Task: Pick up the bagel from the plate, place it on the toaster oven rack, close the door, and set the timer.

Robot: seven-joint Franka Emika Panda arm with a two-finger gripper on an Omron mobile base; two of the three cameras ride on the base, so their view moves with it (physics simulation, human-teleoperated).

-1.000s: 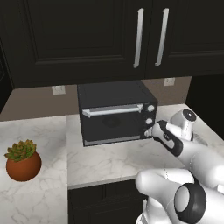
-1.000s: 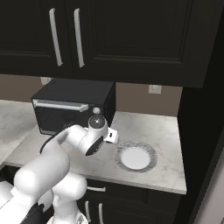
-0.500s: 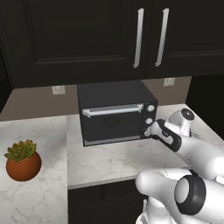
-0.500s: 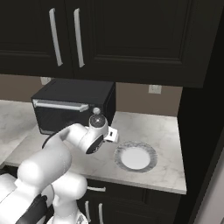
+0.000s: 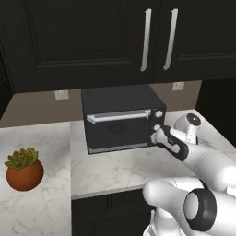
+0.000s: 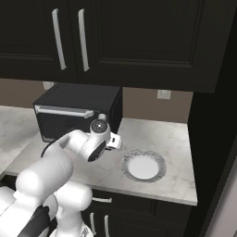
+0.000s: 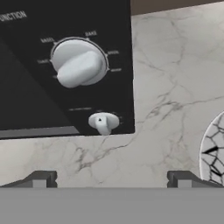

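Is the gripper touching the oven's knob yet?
Apart. In the hand view the gripper is open, with bare marble counter between its tips and the knob.

plate (image 7: 213,153) cut by frame edge

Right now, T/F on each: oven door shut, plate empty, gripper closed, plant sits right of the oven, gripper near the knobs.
1. The oven door is shut. True.
2. The plate has nothing on it. True; no bagel shows on it.
3. The gripper is closed. False: its jaws stand wide open, holding nothing.
4. The potted plant sits to the right of the oven. False: in the left base view it stands on the counter to the oven's left.
5. The gripper is close in front of the oven's knobs. True: the hand view looks straight at them.
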